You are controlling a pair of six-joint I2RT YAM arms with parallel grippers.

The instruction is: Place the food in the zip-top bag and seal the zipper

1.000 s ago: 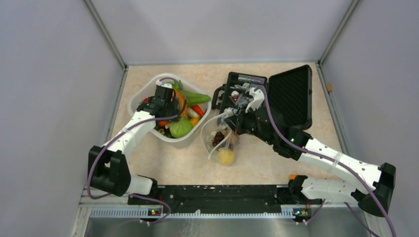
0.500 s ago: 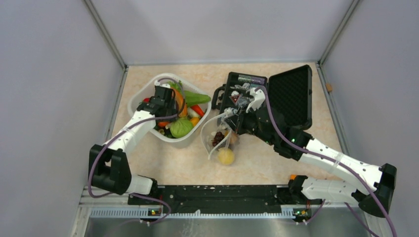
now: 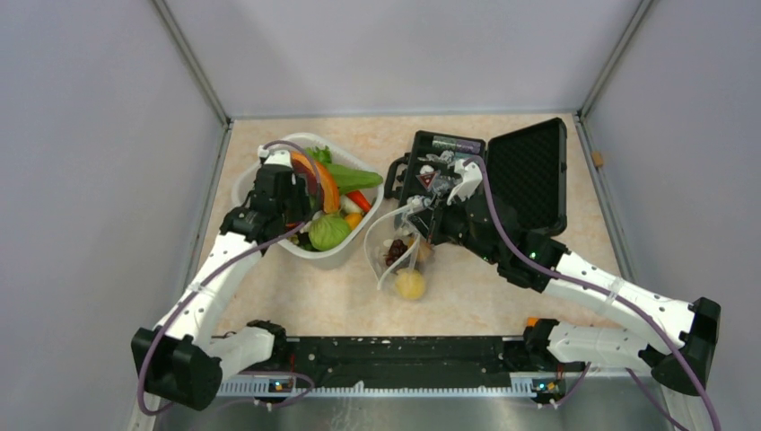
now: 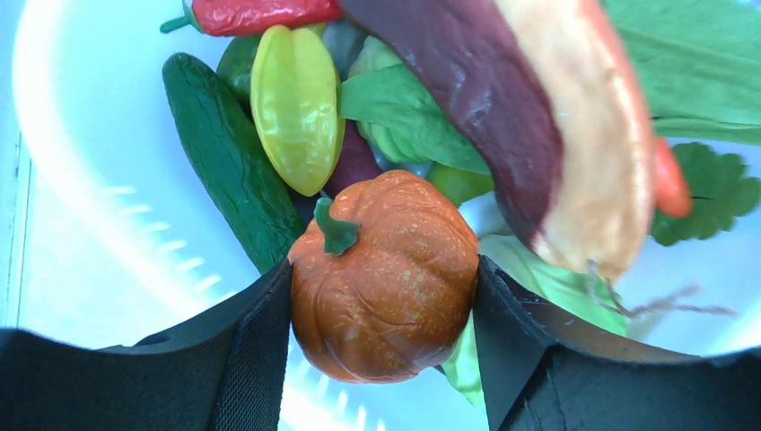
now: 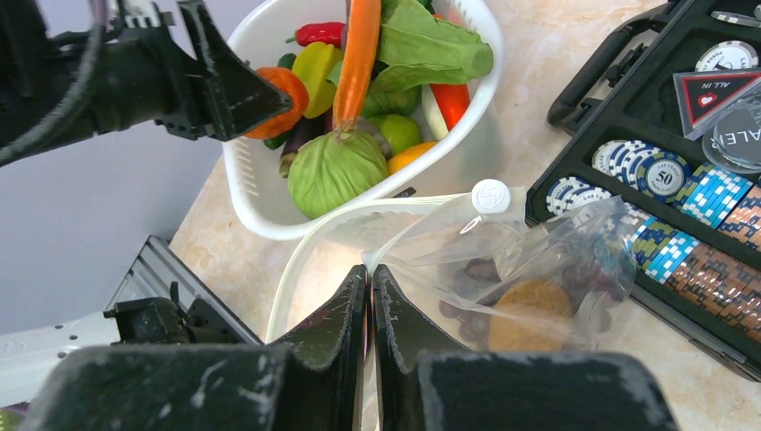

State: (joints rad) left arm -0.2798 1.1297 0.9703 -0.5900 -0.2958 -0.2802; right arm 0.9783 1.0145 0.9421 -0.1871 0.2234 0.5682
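My left gripper [image 4: 384, 269] is shut on a small orange toy pumpkin [image 4: 386, 278] and holds it just above the food in the white basket [image 3: 256, 175]. It also shows in the right wrist view [image 5: 260, 94]. A cucumber [image 4: 229, 162], a yellow-green fruit [image 4: 296, 108], a red pepper [image 4: 256, 13] and green leaves [image 4: 691, 54] lie below it. My right gripper [image 5: 370, 269] is shut on the mouth edge of the zip-top bag [image 5: 502, 269], holding it open. The zipper [image 5: 301, 260] curves away to the left. Dark grapes [image 5: 471, 278] lie in the bag, and a lemon [image 3: 410, 285] at its near end.
An open black case [image 3: 525, 171] with poker chips [image 5: 664, 175] stands right of the bag, touching it. The basket sits at the left by the side wall. A green cabbage [image 5: 336, 171] and a carrot [image 5: 357, 49] top the basket.
My left arm has lifted the gripper a little over the left part of the basket. The right gripper and the bag have not moved.
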